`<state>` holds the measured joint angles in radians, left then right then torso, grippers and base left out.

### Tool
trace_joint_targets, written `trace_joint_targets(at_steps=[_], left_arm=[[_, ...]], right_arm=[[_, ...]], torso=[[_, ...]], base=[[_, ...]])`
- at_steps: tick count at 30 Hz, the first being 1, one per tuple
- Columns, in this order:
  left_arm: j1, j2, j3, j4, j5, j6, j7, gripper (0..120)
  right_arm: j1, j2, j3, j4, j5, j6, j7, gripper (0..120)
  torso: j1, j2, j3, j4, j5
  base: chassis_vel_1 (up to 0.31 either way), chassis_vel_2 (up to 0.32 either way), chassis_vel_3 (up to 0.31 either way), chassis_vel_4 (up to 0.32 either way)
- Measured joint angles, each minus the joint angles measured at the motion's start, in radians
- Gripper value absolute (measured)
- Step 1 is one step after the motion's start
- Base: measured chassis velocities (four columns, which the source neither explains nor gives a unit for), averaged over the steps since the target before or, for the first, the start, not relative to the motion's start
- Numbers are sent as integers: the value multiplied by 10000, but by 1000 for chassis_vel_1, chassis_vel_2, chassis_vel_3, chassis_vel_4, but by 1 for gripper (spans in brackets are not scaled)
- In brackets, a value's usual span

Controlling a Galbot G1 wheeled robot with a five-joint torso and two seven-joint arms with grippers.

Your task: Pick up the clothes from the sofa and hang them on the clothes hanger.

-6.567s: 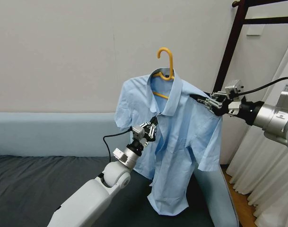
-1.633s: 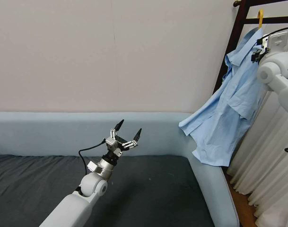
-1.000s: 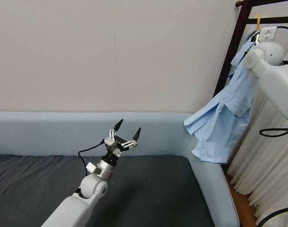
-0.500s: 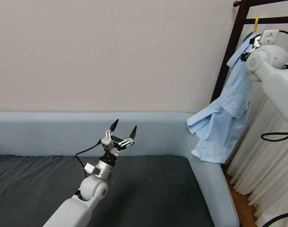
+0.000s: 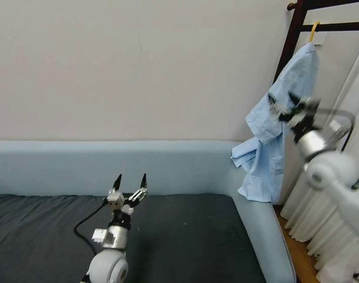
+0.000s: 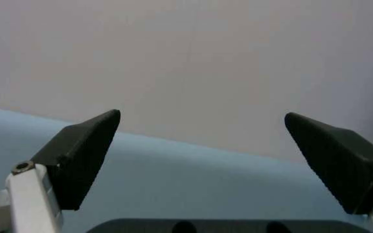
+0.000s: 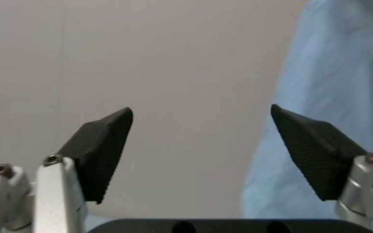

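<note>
Since the right gripper released it, the shirt hangs.

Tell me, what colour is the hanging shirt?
The shirt is plain light blue; the head view shows it best.

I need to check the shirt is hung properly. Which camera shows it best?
The head view: the shirt shows top to hem, hanging by its yellow hanger from the dark rack. The right wrist view catches part of the shirt; the left wrist view faces wall and sofa back.
</note>
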<state>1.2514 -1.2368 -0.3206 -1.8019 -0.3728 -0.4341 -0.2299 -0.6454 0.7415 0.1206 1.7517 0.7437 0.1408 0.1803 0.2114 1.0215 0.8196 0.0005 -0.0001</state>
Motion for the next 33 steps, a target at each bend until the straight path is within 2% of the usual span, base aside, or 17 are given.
trace_joint_targets(at_steps=[1, 2, 3, 4, 6, 8, 9, 10, 14, 19, 33], left_arm=[[283, -164, -75, 7, 263, -19, -98, 100], [476, -294, -78, 40, 478, -23, -223, 100], [476, -294, -78, 40, 478, -23, -223, 100], [685, -428, -66, 82, 688, -30, -370, 100], [987, -608, 28, 132, 871, -34, -522, 100], [1355, -790, 77, 232, 1131, -182, -600, 100], [1355, -790, 77, 232, 1131, -182, -600, 100], [1519, -851, 90, 276, 1272, -295, -603, 100], [2154, -966, 80, 332, 1432, -659, -431, 100], [2265, -976, 47, 343, 1429, -727, -341, 100], [2214, -959, 59, 353, 1392, -728, -306, 100]], right_arm=[[-838, 397, 338, 94, -580, 123, -192, 93], [-1637, 811, 665, 129, -1080, 244, -341, 95], [-1637, 811, 665, 129, -1080, 244, -341, 95], [-2527, 1311, 1015, 151, -1583, 403, -549, 98], [-3818, 2168, 1608, 163, -2333, 779, -936, 100], [-5087, 3164, 2370, 221, -3399, 1264, -1300, 100], [-5087, 3164, 2370, 221, -3399, 1264, -1300, 100], [-5732, 3603, 2711, 274, -3971, 1452, -1411, 100], [-7758, 4956, 3424, 503, -5510, 2243, -1632, 100], [-7982, 5105, 3474, 536, -5693, 2360, -1590, 100], [-7739, 5035, 3379, 514, -5580, 2311, -1526, 100]], torso=[[0, 1, -1, 3, -12], [0, 0, 0, -1, -8], [0, 0, 0, -1, -8], [0, 0, 1, -13, 5], [1, 0, 0, -27, -1], [0, 0, -1, -22, -4], [0, 0, -1, -22, -4], [1, -1, -1, -16, -1], [0, 0, -1, -24, 0], [0, 0, -1, -12, -5], [4, -2, 1, -17, -1]], base=[[0, 0, 0, 0], [0, 0, 0, 0], [0, 0, 0, 0], [0, 0, 0, 0], [0, 0, 0, 0], [0, 0, 0, 0], [0, 0, 0, 0], [0, 0, 0, 0], [0, 0, 0, 0], [0, 0, 0, 0], [0, 0, 0, 0]])
